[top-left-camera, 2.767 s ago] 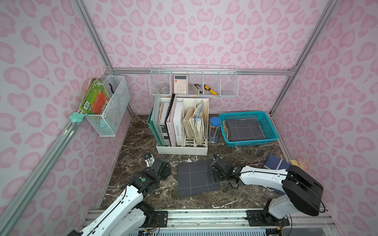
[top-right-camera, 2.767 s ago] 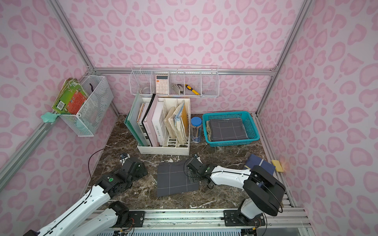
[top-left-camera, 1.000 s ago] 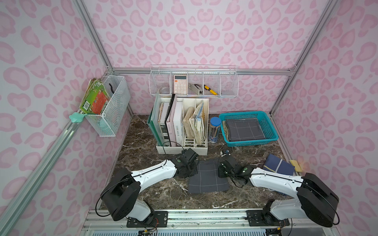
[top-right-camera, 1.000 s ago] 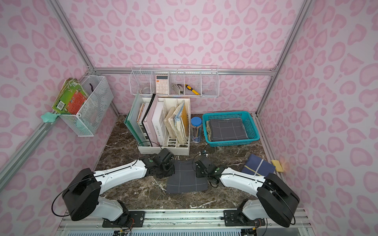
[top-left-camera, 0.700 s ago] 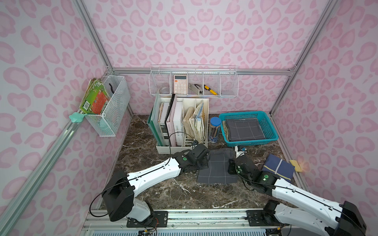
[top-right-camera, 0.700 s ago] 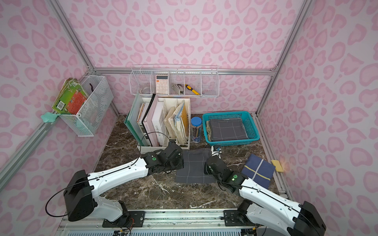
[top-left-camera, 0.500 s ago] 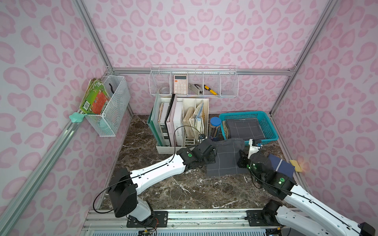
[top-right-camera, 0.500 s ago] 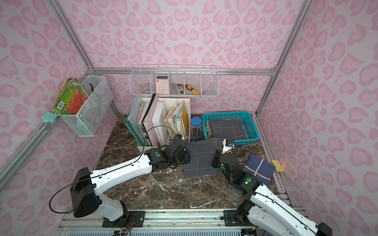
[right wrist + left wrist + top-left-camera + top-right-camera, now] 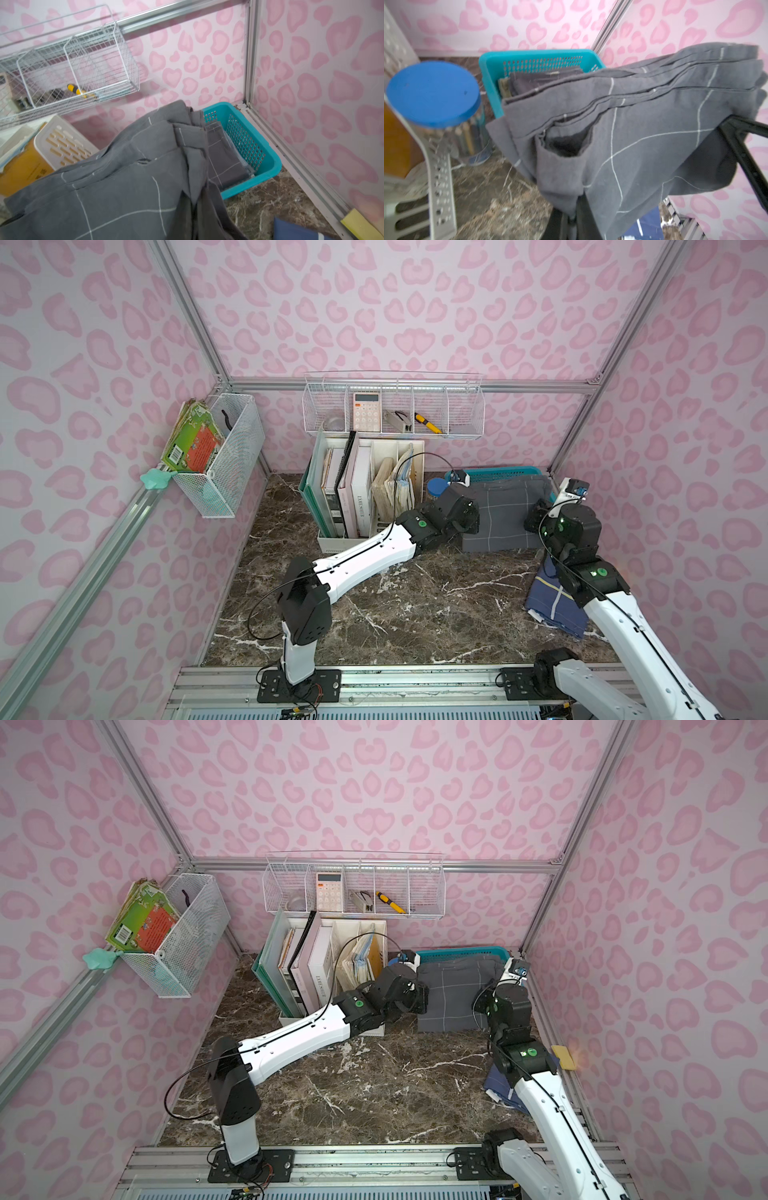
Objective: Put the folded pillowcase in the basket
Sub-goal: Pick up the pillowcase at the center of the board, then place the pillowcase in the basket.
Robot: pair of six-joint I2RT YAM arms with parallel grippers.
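The basket (image 9: 498, 470) sits far right, and my grey pillowcase (image 9: 503, 514) hangs over its near edge, pinched tight by the left gripper (image 9: 468, 526) and right gripper (image 9: 533, 519) (one on each side), so I should move both farther together, keep it flat, then lower it.

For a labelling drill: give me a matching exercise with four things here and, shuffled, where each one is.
1. pillowcase
2. calculator
3. navy cloth
4. jar

A. in the wire shelf
B. lying on the table
C. held by the left gripper and right gripper
D. standing beside the basket

Pairs: 1-C, 2-A, 3-B, 4-D.
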